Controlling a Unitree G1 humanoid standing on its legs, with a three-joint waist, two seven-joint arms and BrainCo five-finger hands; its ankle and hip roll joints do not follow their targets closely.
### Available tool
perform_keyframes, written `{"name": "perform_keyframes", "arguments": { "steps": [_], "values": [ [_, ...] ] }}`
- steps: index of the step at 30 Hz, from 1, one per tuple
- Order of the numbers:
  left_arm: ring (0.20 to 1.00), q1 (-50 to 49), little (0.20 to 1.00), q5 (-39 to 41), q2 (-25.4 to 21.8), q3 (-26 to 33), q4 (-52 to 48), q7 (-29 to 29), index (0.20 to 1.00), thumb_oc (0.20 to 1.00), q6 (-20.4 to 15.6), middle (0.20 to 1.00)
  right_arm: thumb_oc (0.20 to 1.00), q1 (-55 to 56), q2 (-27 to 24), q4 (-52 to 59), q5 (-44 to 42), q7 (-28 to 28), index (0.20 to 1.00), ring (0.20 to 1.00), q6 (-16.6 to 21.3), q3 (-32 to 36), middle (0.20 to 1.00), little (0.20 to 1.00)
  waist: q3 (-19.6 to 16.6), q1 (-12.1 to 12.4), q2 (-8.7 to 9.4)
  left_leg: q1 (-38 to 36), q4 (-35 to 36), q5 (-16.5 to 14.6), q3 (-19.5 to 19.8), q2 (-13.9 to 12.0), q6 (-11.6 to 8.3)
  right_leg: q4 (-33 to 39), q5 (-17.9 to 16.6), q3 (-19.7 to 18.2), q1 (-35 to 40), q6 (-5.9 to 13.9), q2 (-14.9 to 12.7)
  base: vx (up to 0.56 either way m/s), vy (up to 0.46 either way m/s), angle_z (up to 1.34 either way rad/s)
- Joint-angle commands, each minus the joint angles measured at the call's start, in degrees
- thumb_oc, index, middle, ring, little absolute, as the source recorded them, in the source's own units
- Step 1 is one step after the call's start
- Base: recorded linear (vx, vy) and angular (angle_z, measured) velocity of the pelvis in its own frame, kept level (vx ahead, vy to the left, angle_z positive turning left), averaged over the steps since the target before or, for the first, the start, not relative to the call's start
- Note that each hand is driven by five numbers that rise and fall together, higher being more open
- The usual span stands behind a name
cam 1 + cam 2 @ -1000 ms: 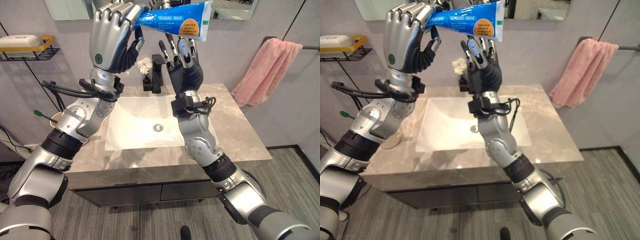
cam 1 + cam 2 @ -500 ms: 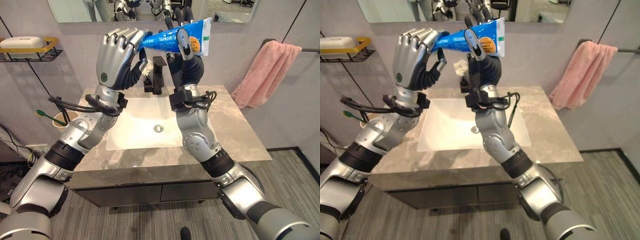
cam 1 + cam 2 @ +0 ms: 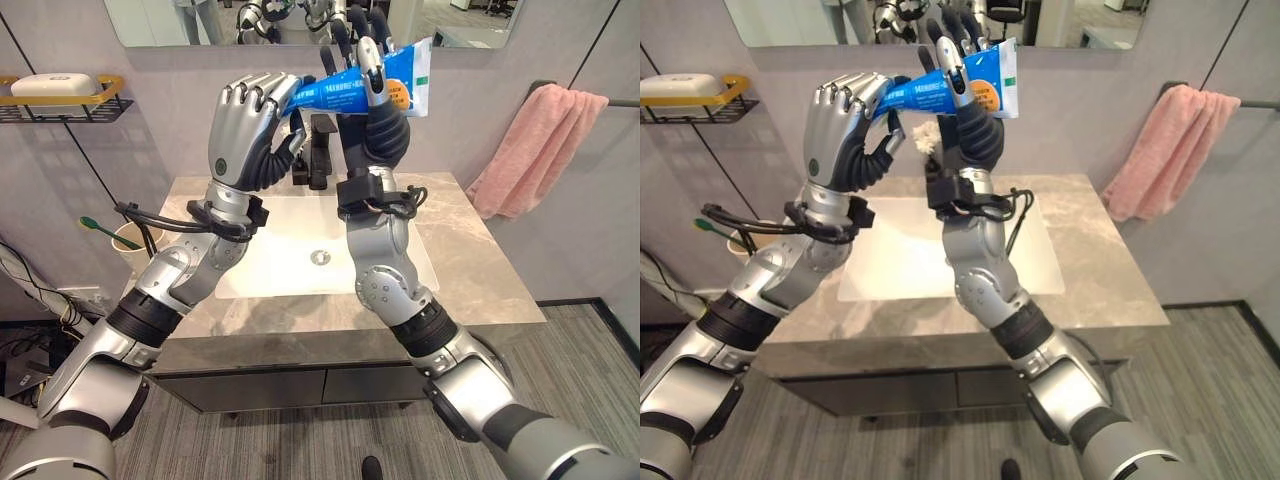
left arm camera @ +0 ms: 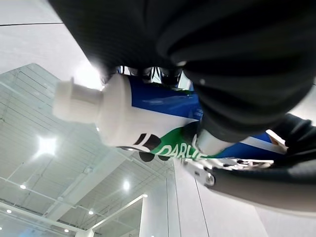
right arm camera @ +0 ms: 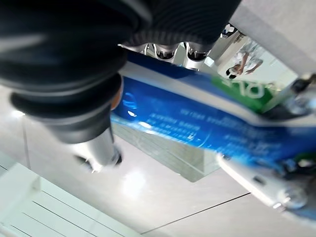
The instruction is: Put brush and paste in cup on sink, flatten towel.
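Both hands are raised high above the sink (image 3: 320,262), in front of the mirror (image 3: 200,20), with the toothpaste tube (image 3: 362,88) between them. The left hand (image 3: 245,135) has its fingers curled over the tube's cap end, thumb tucked beneath; in its wrist view the white cap (image 4: 79,101) sticks out past the dark cover. The right hand (image 3: 375,110) is closing around the wide, flat end of the tube, fingers upright behind it, the thumb on the other side, as the right wrist view (image 5: 207,123) also shows. The tube lies nearly level, tilted slightly up toward its flat end, well above the black faucet (image 3: 320,150) behind the sink.

Left of the sink, at the counter's edge, stands the cup (image 3: 130,238) with a green toothbrush (image 3: 98,227) leaning out of it. Right of the sink, the pink towel (image 3: 535,150) hangs bunched from a wall bar.
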State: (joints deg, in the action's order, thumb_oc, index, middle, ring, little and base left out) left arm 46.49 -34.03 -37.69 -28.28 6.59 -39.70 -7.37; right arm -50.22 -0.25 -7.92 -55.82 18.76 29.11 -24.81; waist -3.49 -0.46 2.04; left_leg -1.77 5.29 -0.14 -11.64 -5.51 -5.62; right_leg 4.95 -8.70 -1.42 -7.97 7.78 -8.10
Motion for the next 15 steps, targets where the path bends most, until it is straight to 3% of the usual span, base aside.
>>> {"name": "perform_keyframes", "arguments": {
  "steps": [1, 8, 9, 10, 15],
  "values": [
    [0.200, 6.58, 0.200, 2.03, -1.34, 0.48, 0.08, -2.33, 0.200, 0.200, -0.89, 0.200, 0.200, -8.17, 1.43, 0.37, 0.15, -1.73, 0.200, 0.200, 3.64, 3.85, 0.200, 0.200, 1.38, 1.09, 0.83, 0.84, -0.29, -0.71, 3.43, 0.02, 1.05, 0.05, 5.57, 2.29, 7.36, 2.95, -5.13, 0.00, 0.000, 0.00],
    [0.200, 4.18, 0.200, 2.30, -0.95, 2.20, -1.56, -2.36, 0.200, 0.200, -0.92, 0.200, 0.200, -6.58, 0.34, 2.91, 0.59, -1.38, 0.200, 0.200, 4.80, 4.82, 0.200, 0.200, 1.31, 1.01, 0.89, 0.40, -0.29, -0.94, 3.60, 0.00, 1.10, 0.05, 5.79, 2.61, 7.98, 2.81, -5.08, 0.00, 0.000, 0.00],
    [0.777, 2.72, 0.777, 2.53, -0.32, 3.28, -1.94, -2.50, 0.777, 0.777, -0.66, 0.777, 0.200, -6.00, 0.36, 3.58, 0.91, -0.95, 0.200, 0.200, 5.24, 5.55, 0.200, 0.200, 1.30, 1.15, 0.90, 0.28, -0.29, -1.02, 3.73, 0.01, 1.15, 0.05, 5.95, 2.78, 8.28, 2.71, -5.09, 0.00, 0.000, 0.00],
    [1.000, 2.23, 1.000, 2.54, 0.04, 3.81, -2.15, -2.72, 1.000, 1.000, -0.49, 1.000, 0.200, -5.82, 0.47, 3.81, 1.00, -0.78, 0.200, 0.200, 5.43, 5.86, 0.200, 0.200, 1.26, 1.21, 0.89, 0.22, -0.29, -1.07, 3.79, 0.04, 1.18, 0.05, 5.99, 2.83, 8.39, 2.70, -5.12, 0.00, 0.000, 0.00],
    [1.000, -1.01, 1.000, 0.77, 2.24, 8.51, -4.67, -8.23, 1.000, 1.000, 2.39, 1.000, 0.200, -3.84, 2.02, 5.86, 3.11, 4.04, 0.200, 0.200, 7.58, 6.93, 0.200, 0.200, 1.27, 1.73, 0.75, -0.25, -0.29, -1.42, 4.37, 0.40, 1.43, 0.05, 6.38, 3.16, 9.33, 2.56, -5.46, 0.01, 0.005, 0.06]
  ]
}}
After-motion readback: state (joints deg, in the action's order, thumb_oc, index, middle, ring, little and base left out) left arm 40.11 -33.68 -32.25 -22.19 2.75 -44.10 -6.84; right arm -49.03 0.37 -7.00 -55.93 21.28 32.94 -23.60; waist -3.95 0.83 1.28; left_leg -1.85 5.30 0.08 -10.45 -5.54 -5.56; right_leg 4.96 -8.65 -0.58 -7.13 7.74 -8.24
